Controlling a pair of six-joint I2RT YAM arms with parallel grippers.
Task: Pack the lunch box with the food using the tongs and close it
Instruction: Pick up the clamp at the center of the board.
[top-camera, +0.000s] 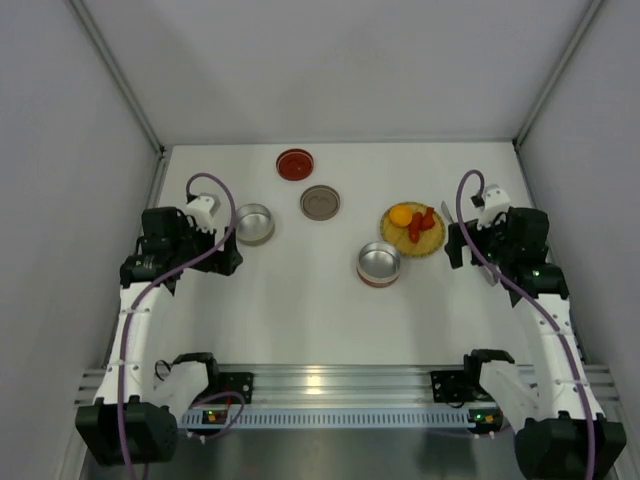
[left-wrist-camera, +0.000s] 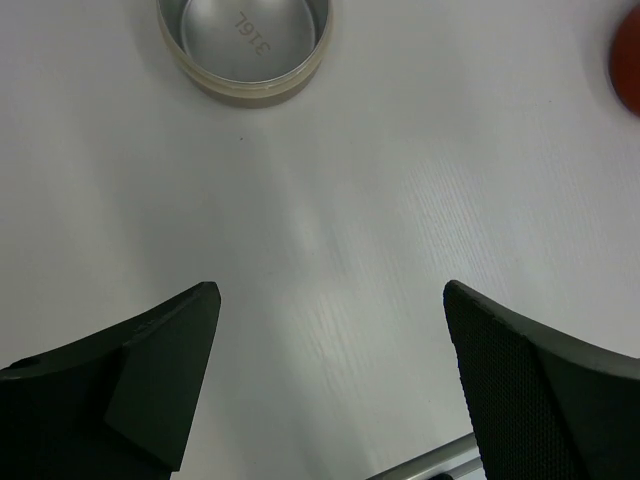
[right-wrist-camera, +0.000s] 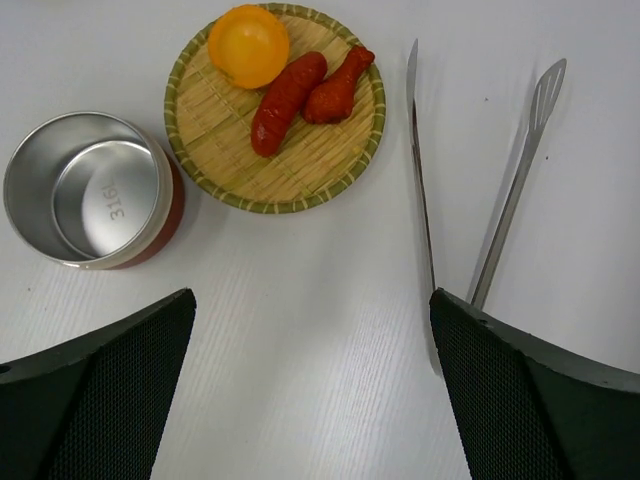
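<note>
The food lies on a round woven plate (right-wrist-camera: 290, 172): one glossy orange-yellow ball (right-wrist-camera: 248, 45) at the far rim, touching a red sausage and a red chicken drumstick that lie side by side across the middle. Just right of the plate, the tongs (right-wrist-camera: 421, 190) lie flat on the table (right-wrist-camera: 300, 300), their two thin silver arms spread apart at the far end. Their near end is hidden behind a finger of the right gripper (right-wrist-camera: 310, 300), which hangs above with jaws wide and empty. Left of the plate stands an open steel red tin (right-wrist-camera: 100, 195). Farther left are a brown lid (top-camera: 320, 202), a red lid (top-camera: 294, 164) and a beige tin (left-wrist-camera: 245, 40). The left gripper (left-wrist-camera: 330, 300) hovers near the beige tin, also spread wide, holding nothing.
</note>
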